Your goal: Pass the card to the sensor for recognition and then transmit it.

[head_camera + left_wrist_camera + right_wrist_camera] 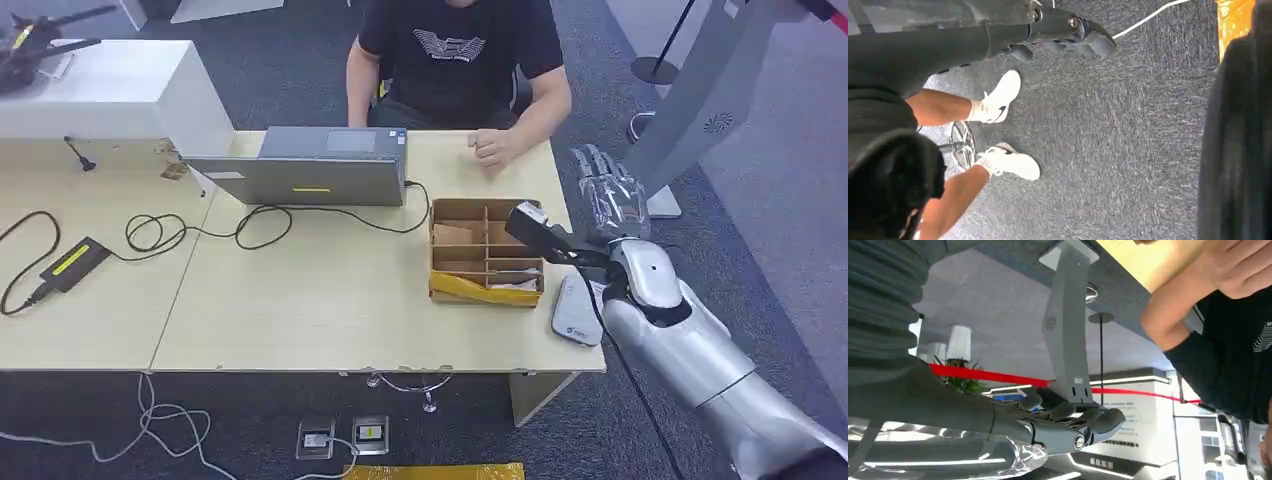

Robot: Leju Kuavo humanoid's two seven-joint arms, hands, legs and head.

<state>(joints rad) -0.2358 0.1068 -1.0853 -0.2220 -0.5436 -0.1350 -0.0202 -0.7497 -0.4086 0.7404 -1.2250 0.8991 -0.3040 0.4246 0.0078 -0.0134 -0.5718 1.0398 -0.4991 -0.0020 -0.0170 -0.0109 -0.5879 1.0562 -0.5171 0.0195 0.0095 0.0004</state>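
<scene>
Right hand (605,195) raised just beyond the right edge of the tabletop (320,310), toward its far right corner. Fingers (1098,420) stretched out almost straight and lying close together, with nothing between them and touching nothing. Left hand (1063,32) hung low over the carpeted floor, fingers loosely bent, likewise empty.

No card in either hand. Judged to lie among the flat pieces in the divided cardboard box (485,203) near the right edge of the tabletop, where pale slips (515,285) showed in the near compartments; could not be told which piece was the card. White flat device (577,312), taken for the sensor, lay at the right edge just beside the box's near right corner, toward the front right corner of the tabletop.

Step in hand, as judged: reaching for the card. Best done by lowering the right hand over one compartment from above, clear of the dividers, and pinching a single piece by its free edge. Then carried flat and low across to the sensor and held steady over it.

Seated person's hand (493,148) rested at the far edge of the tabletop, a likely place for the handover.
</scene>
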